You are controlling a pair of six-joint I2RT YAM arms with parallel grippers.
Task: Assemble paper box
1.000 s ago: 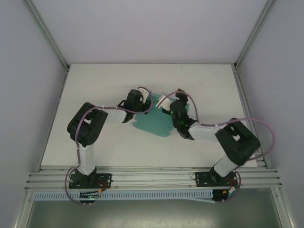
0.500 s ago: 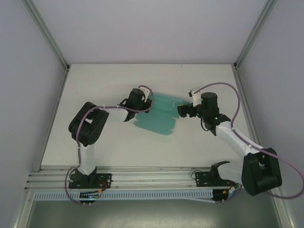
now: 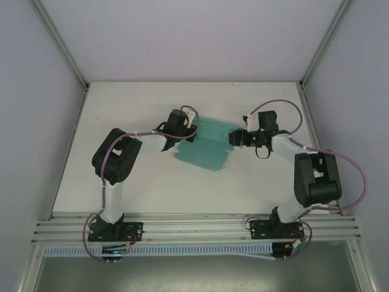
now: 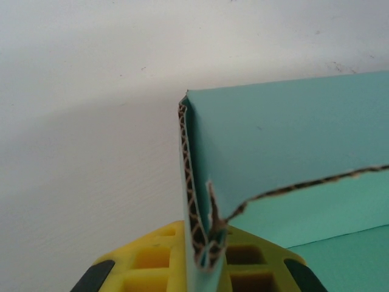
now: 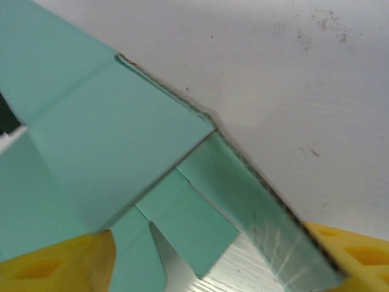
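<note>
The teal-green corrugated card paper box [image 3: 203, 147] is part-folded and lies on the white table [image 3: 121, 121], a touch toward 12 o'clock of the table's middle, between the two arms. From above it's a ribbed, creased panel, nearly as wide as it is deep, so the long axis is hard to call. The outline leans, its near edge toward 7 o'clock and its far edge toward 1 o'clock.

In the left wrist view one wall of the card stands upright. The cut edge shows brown fluting, with a ragged torn line across the inner face. In the right wrist view there are flat panels, a crease, and two small flaps with a slit between them lying on the table.

The left gripper [image 4: 205, 261] is at the box's 10 o'clock side. Its yellow pads are pressed together on the bottom of that upright wall, pinching the card.

The right gripper [image 5: 203, 255] is at the box's 3 o'clock side, and its yellow fingers [image 5: 58, 264] are spread wide. The card lies in the gap, and a raised teal flap runs down against the finger at 4 o'clock in that view.
</note>
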